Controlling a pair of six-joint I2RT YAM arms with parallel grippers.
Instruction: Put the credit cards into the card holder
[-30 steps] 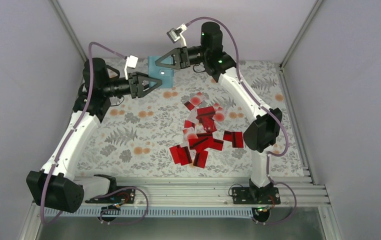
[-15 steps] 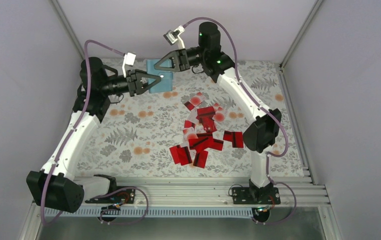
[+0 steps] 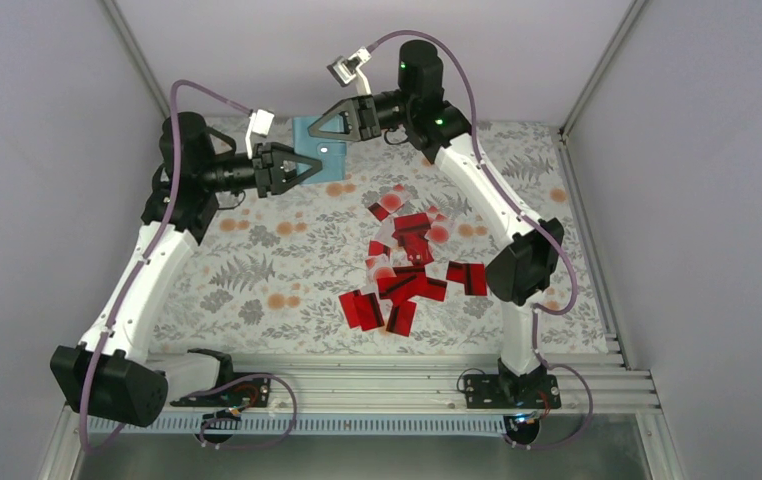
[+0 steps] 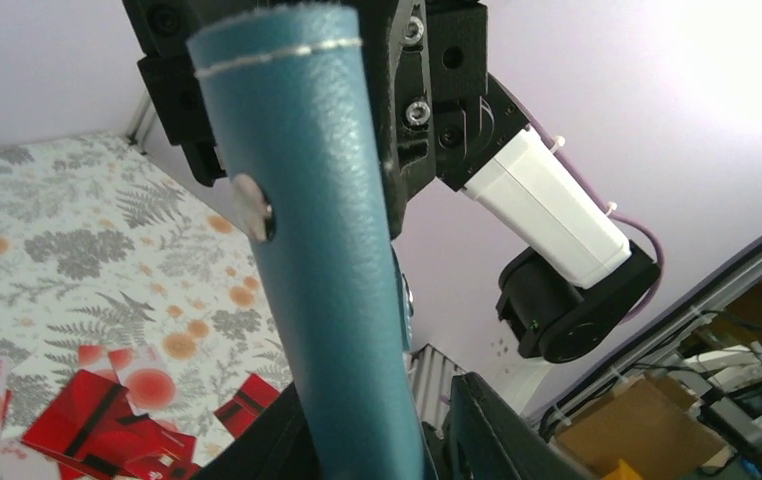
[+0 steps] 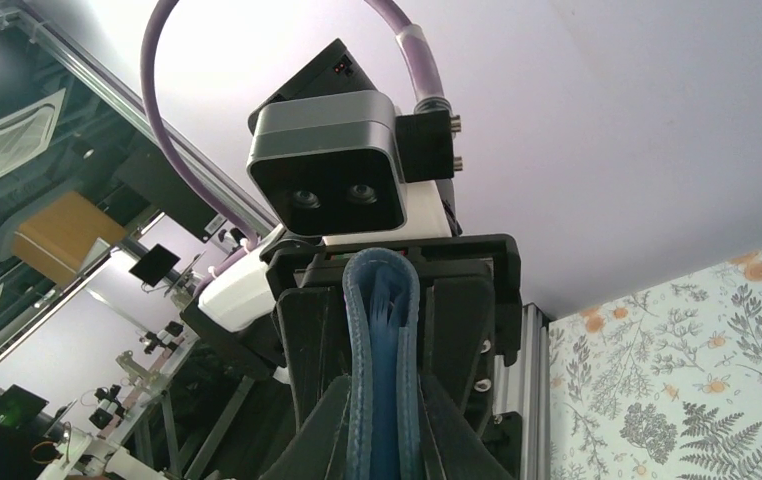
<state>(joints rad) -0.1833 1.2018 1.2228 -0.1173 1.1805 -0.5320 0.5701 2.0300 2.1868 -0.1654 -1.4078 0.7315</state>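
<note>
One teal card holder (image 3: pixel 335 165) hangs in the air over the far side of the table, between two grippers. The right gripper (image 3: pixel 313 127) is clamped tight on it. The left gripper (image 3: pixel 315 163) has its jaws partly apart around the opposite edge; whether they pinch it I cannot tell. Its inside is hidden. Over a dozen red credit cards (image 3: pixel 407 270) lie heaped on the floral cloth (image 3: pixel 257 280), too overlapped for an exact count and well apart from the holder.

1. The left arm (image 3: pixel 147 270) stands up from its near-left base. Its forearm leans toward the far side and its wrist is turned rightward.
2. The left gripper (image 3: pixel 315 162) points right, jaws partly apart on either side of the card holder (image 4: pixel 317 250). Whether they press it is unclear.
3. The right arm (image 3: pixel 487 190) stretches from its near-right base to the far middle, wrist turned leftward.
4. The right gripper (image 3: pixel 314 127) points left, just beyond the left one, pinched tight on the card holder's edge.
</note>
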